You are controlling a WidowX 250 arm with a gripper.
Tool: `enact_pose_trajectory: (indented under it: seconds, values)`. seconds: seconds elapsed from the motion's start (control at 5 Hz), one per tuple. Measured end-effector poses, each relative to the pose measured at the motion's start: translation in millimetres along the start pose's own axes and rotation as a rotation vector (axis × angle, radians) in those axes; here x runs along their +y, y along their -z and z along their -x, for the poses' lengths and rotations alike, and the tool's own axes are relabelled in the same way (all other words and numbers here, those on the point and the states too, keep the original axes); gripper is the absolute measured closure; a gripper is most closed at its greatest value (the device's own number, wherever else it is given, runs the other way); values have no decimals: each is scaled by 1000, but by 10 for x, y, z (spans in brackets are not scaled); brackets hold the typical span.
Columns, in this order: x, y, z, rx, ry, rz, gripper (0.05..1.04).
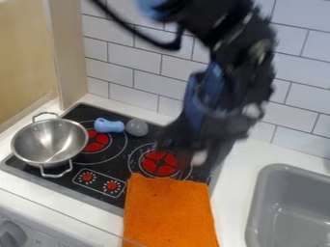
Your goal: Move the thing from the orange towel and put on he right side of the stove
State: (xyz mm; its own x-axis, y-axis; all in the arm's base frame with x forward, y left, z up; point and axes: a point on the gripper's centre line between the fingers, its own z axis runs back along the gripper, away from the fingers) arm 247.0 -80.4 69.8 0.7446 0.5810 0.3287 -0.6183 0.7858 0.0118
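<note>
- One small pale thing, probably the task's object, shows at the low end of the black gripper, over the right part of the stove, close behind the orange towel.
- Relation that matters: the pale thing lies right at the gripper's tip, with hardly any sideways offset, to the right of the stove's right-hand red burner; its height above the stove is unclear, and so is the direction of its long axis. The single arm comes down from the top edge.
- Looks: whitish with a faint pink tone, rounded where it shows, partly covered by the dark gripper; its exact kind cannot be told.
- Grip: I cannot tell whether the gripper is closed on it or open around it.
- If it is held, a short lowering onto the stove's right side, kept off the towel, should do; being round, it might roll.
- Elsewhere on the stove: a steel two-handled pot at left, a light blue object and a grey ball towards the back.
</note>
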Motion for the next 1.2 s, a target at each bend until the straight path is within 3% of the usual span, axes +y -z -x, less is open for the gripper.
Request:
enact_pose_trajectory:
  seconds: [0.2,0.4,1.2]
  values:
    - [-253,-37,-147,-21,41,40,591]
    - [-439,20,-250,-40,63,29,591]
    - [-1003,507,-276,-1,164,18,591]
